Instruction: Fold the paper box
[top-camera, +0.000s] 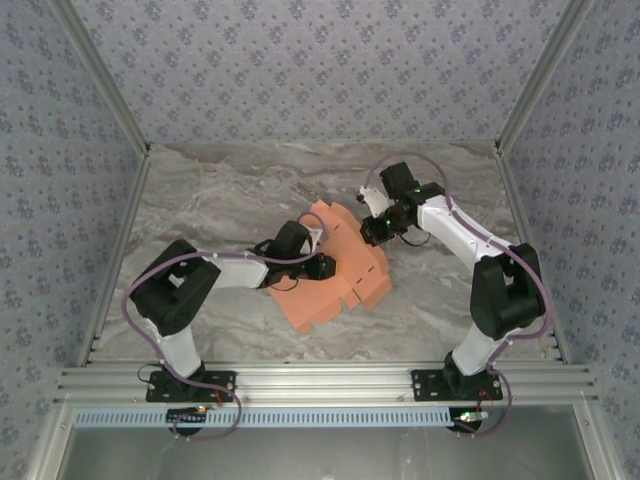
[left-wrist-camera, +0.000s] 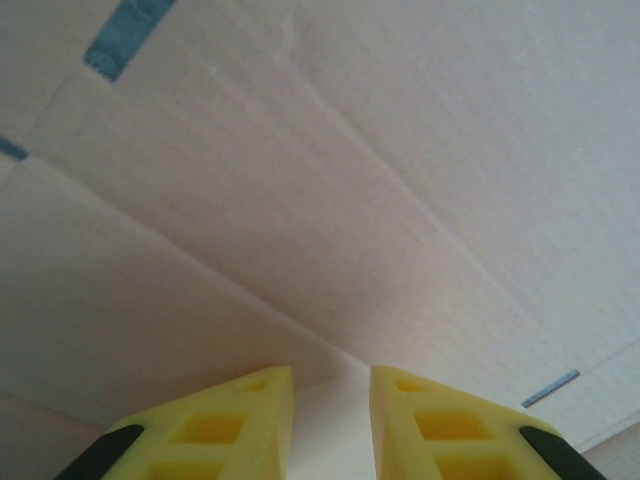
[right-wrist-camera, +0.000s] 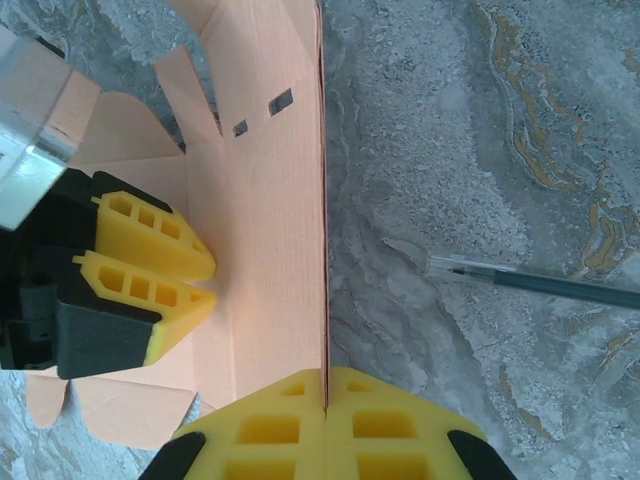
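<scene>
A: Left tool first. State?
B: Left tool (right-wrist-camera: 213, 280) is narrow, with a small gap between its yellow fingers (left-wrist-camera: 250, 420). The tips press on a panel of the paper box (top-camera: 350, 285). I see nothing pinched in the gap.
A: Box location?
B: It's an unfolded salmon-orange sheet spread on the marble desk (top-camera: 220, 200), right in front of the left tool and reaching across to the right tool. Creases, two small slots and rounded tabs show on it. In the left wrist view the card sits just ahead of the tips, with crease lines running across.
A: Right tool?
B: Right tool (right-wrist-camera: 325, 378) is clamped on the box's edge. The thin card edge sits between its two yellow pads (right-wrist-camera: 380, 395) and runs straight ahead from the tips. The left tool is off to its left, tips on that sheet too.
A: Anything further right?
B: A dark pen (right-wrist-camera: 540, 283) lies on the desk to the right of the right tool, apart from the card.
</scene>
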